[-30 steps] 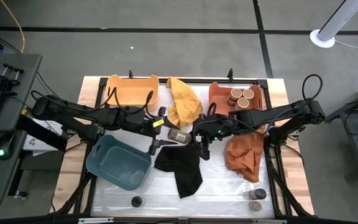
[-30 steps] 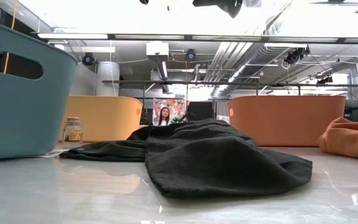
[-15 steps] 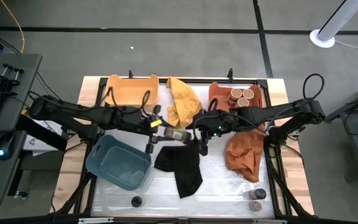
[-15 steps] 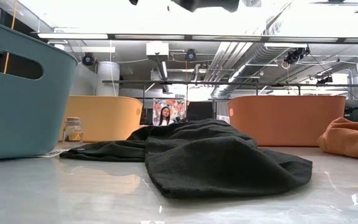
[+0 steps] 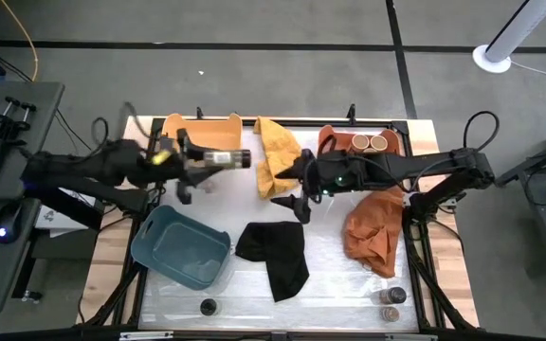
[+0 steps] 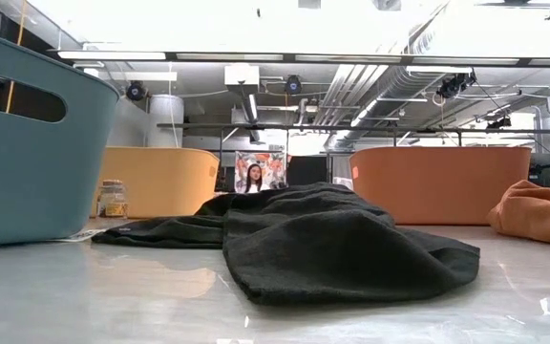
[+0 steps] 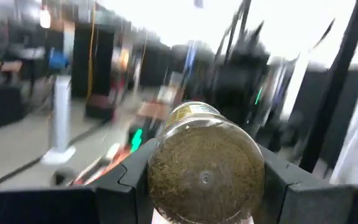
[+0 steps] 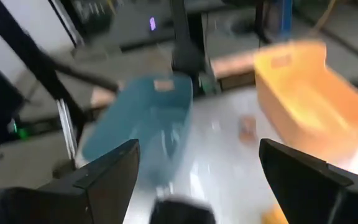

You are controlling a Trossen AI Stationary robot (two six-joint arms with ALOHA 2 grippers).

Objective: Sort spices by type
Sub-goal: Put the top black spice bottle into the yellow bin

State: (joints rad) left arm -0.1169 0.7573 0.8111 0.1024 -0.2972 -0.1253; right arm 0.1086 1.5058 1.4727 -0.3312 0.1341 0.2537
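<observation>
The left tool (image 5: 197,161) clamps a small clear cylindrical spice jar (image 5: 223,158) of brownish-green contents, lying sideways above the yellow plastic tray's (image 5: 180,134) near edge, upper left of the high view. The right tool (image 5: 292,186), fingers spread wide and empty, hangs at centre over open white tabletop (image 5: 335,275), beside the yellow cloth (image 5: 278,152). Three tan-lidded jars (image 5: 369,142) stand in the coral tray (image 5: 333,142), upper right. A black-lidded jar (image 5: 208,306) sits at the bottom edge, two more jars (image 5: 392,303) at lower right.
</observation>
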